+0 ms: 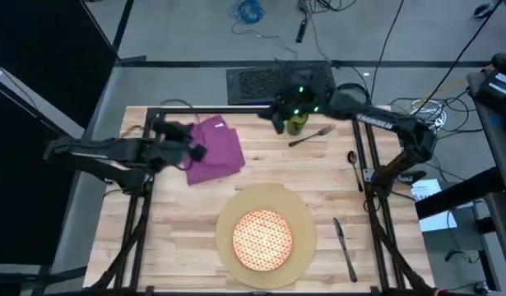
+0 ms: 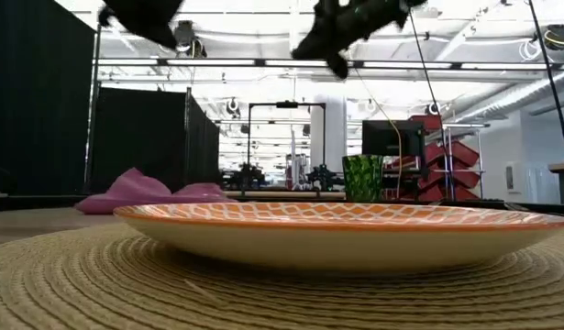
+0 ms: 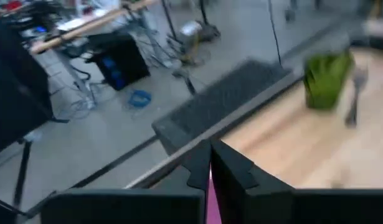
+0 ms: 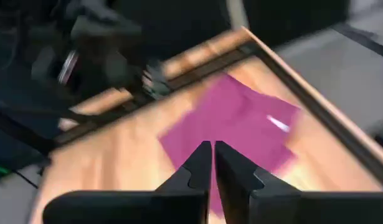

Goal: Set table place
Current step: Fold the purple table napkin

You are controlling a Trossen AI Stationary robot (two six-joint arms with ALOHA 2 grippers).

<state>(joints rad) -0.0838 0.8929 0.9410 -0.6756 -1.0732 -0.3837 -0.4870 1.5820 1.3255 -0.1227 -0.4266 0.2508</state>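
Left gripper (image 1: 197,153) clenched, empty, raised above napkin (image 1: 215,150). Right gripper (image 1: 275,121) clenched empty, raised just beside cup (image 1: 297,123), arm outstretched.

Right gripper (image 4: 212,163) — its two dark fingers (image 4: 197,163) stand pressed almost together, only a hairline gap between the tips. Beyond them: purple cloth napkin (image 4: 231,127), lying flat on the pale wood table (image 4: 116,155), with a small light mark near one corner. The table's black frame edge (image 4: 316,106) runs diagonally past the napkin; grey floor beyond it. Farther off — the other arm (image 4: 98,43), dark and blurred, above the table's far side.
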